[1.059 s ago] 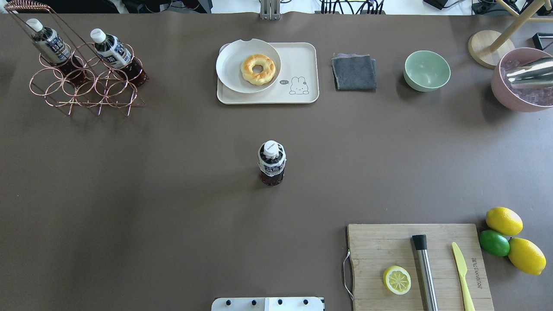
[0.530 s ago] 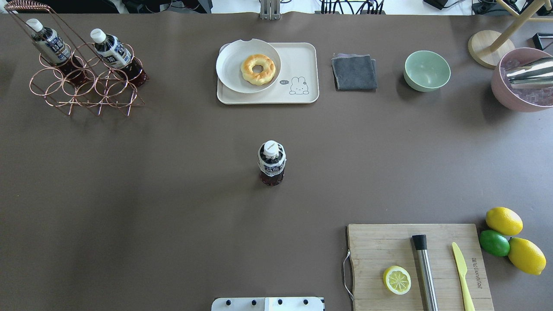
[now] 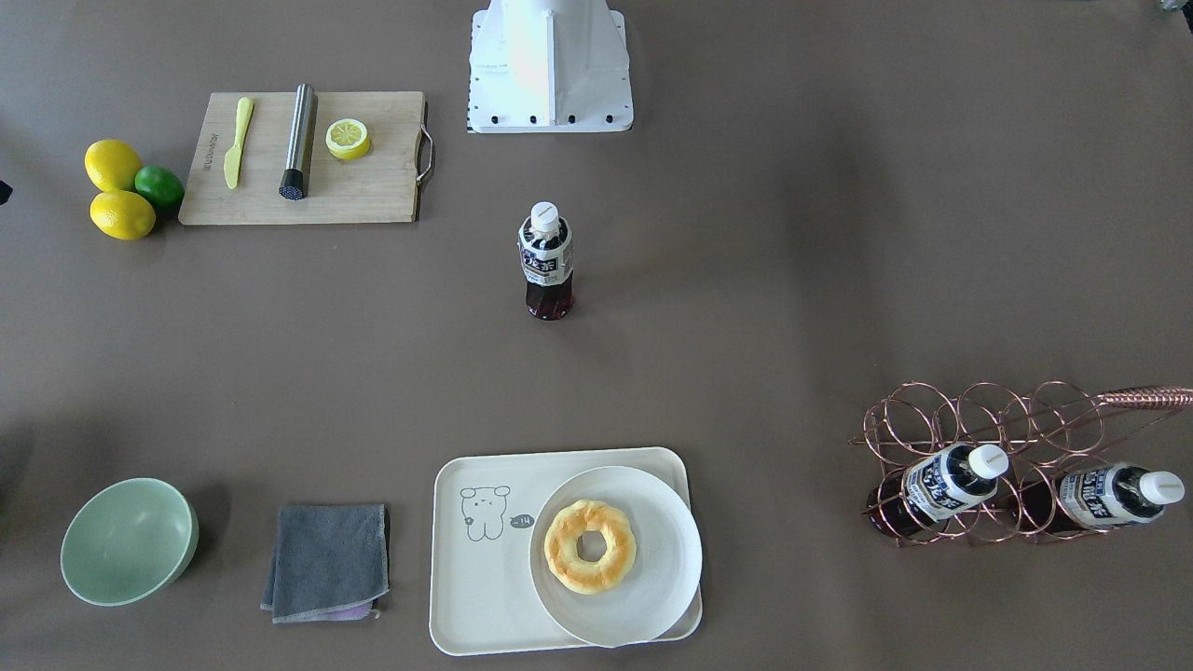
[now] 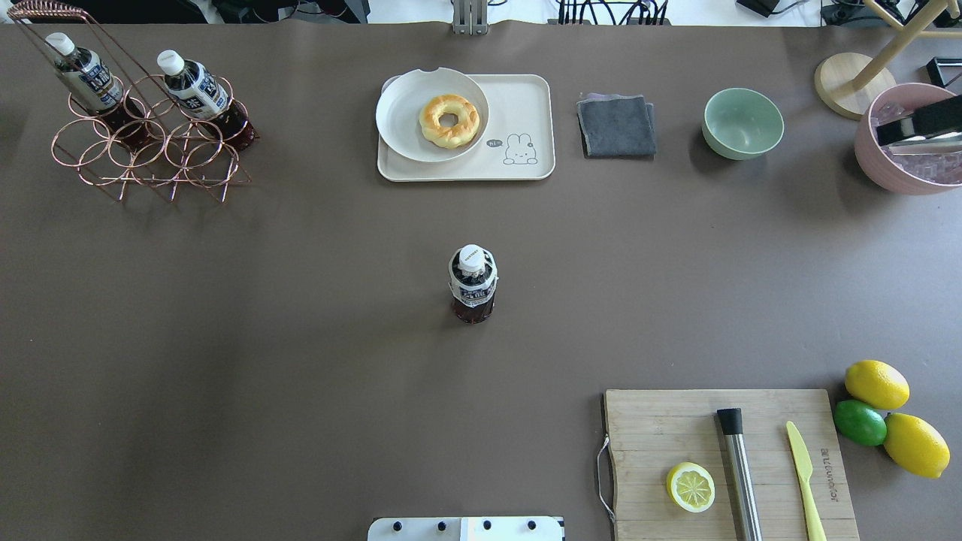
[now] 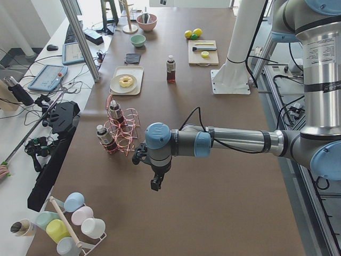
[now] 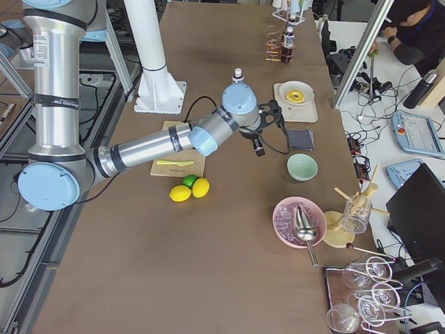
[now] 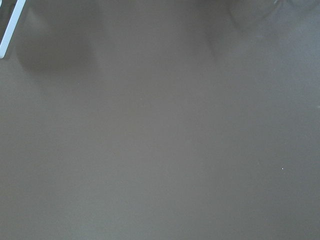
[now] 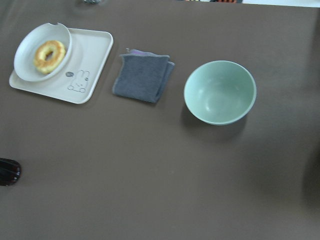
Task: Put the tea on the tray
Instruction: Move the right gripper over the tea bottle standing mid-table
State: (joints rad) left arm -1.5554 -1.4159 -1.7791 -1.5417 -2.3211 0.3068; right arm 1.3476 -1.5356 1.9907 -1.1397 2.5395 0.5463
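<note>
The tea bottle (image 4: 473,282) stands upright alone at the table's middle, with a white cap and dark liquid; it also shows in the front view (image 3: 546,266). The cream tray (image 4: 522,98) with the rabbit drawing lies at the far side, apart from the bottle, and shows in the right wrist view (image 8: 92,50). My left gripper (image 5: 154,185) hangs above bare table near the copper rack, far from the bottle. My right gripper (image 6: 260,149) hovers high near the grey cloth. Both are empty; I cannot tell whether they are open or shut.
A round plate (image 4: 409,113) with a doughnut (image 4: 449,120) fills the tray's left half. Two alike bottles sit in a copper rack (image 4: 143,146). A grey cloth (image 4: 616,125), green bowl (image 4: 742,122), pink bowl (image 4: 898,169), cutting board (image 4: 676,428) and lemons (image 4: 875,383) stand at the right.
A dark object has come in at the overhead view's right edge, over the pink bowl. The tea bottle and tray have not moved.
</note>
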